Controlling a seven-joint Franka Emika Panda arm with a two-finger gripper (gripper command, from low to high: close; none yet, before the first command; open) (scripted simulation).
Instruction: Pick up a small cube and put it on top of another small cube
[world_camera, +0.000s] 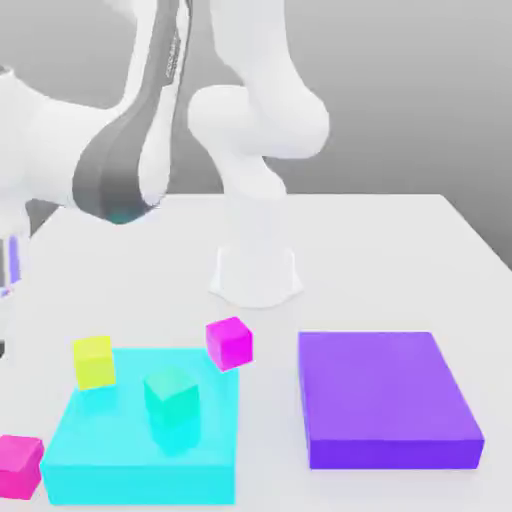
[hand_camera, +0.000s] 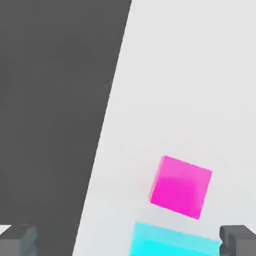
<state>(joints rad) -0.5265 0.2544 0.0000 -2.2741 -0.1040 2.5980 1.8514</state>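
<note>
Hot-pink and plain-faced, the small cube (world_camera: 18, 466) sits at the near corner of the exterior view, low on that view's left, on the white table (world_camera: 400, 260) and touching or just beside the corner of a flat cyan slab (world_camera: 110, 460). That slab is a broad, low block with sharp edges and a smooth, matte, evenly coloured top; a teal cube (world_camera: 172, 402) stands on it near the middle, and a yellow cube (world_camera: 94, 361) sits at its far corner on the exterior view's left, though whether it rests on the slab or the table cannot be told. A purplish-magenta cube (world_camera: 230, 342) sits on the slab's other far corner, toward a flat purple slab (world_camera: 385, 398) of like thickness on the exterior view's right. Behind them rises the arm's glossy white, rounded base (world_camera: 255, 262), its grey-banded link leaning toward the exterior view's left. The hand view looks down on the hot-pink cube (hand_camera: 181, 186), its faces uniformly smooth, with a strip of the cyan slab (hand_camera: 172, 242) close beside it and the table's edge running against dark floor (hand_camera: 50, 110). Two grey fingertips (hand_camera: 17, 240) of the pincer (hand_camera: 128, 241) stand wide apart at opposite sides of that picture, open and holding nothing.
</note>
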